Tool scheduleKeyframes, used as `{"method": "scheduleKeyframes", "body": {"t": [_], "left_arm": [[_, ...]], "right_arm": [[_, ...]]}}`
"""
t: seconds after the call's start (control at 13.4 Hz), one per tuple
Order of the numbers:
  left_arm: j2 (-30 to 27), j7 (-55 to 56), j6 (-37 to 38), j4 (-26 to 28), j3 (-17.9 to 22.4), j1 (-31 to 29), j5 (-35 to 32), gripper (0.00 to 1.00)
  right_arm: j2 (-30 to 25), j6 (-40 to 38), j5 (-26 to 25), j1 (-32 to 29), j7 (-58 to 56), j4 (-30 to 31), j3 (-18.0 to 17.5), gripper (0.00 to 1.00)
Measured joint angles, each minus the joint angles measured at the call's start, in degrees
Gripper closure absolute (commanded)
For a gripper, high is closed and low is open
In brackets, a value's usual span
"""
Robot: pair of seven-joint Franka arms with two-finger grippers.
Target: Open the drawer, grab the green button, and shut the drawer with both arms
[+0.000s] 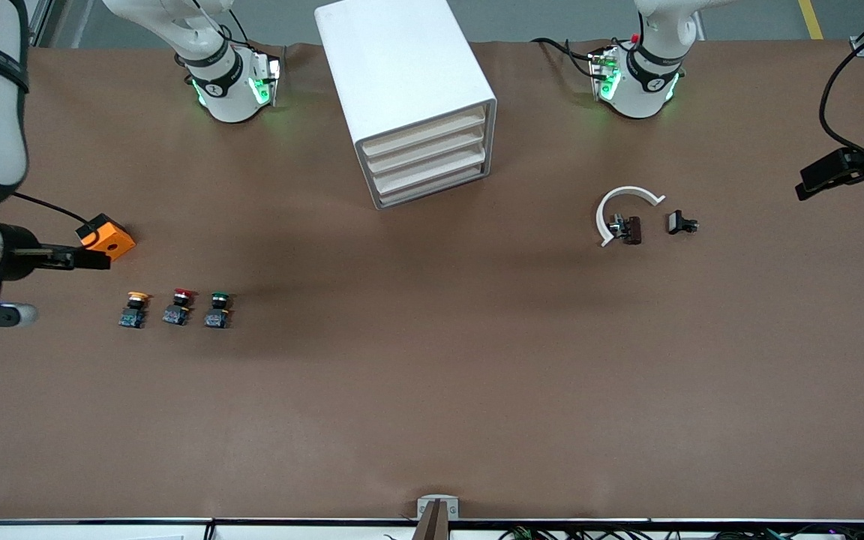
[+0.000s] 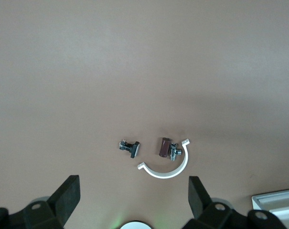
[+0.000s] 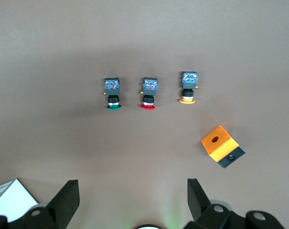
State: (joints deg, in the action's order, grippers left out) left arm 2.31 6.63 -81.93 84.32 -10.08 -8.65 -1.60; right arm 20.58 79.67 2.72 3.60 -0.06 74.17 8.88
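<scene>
The white cabinet (image 1: 402, 67) stands between the two arm bases. Its three beige-fronted drawers (image 1: 428, 161) are all shut. The green-capped button (image 1: 217, 309) lies on the table toward the right arm's end, beside a red-capped button (image 1: 179, 306) and a yellow-capped one (image 1: 134, 309). It also shows in the right wrist view (image 3: 113, 93). My right gripper (image 3: 133, 198) is open and empty, high over the table near the buttons. My left gripper (image 2: 133, 200) is open and empty, high over the table near the left arm's base. Both arms are moving.
An orange box (image 1: 109, 238) lies farther from the front camera than the buttons. A white C-shaped clamp (image 1: 623, 210) and two small dark parts (image 1: 681, 223) lie toward the left arm's end. My black grippers reach in at both table ends (image 1: 844, 169).
</scene>
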Motion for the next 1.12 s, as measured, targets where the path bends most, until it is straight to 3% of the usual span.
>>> {"method": "scheduleKeyframes", "body": {"t": [0.22, 0.6, 1.12], "left_arm": [[-0.7, 0.0, 0.9, 0.5, 7.1, 7.8, 0.0, 0.00], [-2.0, -0.1, -0.1, 2.1, 7.4, 8.5, 0.0, 0.00], [-2.7, -1.5, -4.2, 5.6, 6.5, 8.8, 0.2, 0.00]], "right_arm": [[0.2, -0.3, 0.0, -1.1, 0.0, -1.6, 0.0, 0.00], [0.2, -3.2, 0.1, -1.1, 0.0, -3.5, -0.3, 0.00], [-5.0, -6.6, 0.5, -1.5, -0.1, -4.8, -0.1, 0.00]]}}
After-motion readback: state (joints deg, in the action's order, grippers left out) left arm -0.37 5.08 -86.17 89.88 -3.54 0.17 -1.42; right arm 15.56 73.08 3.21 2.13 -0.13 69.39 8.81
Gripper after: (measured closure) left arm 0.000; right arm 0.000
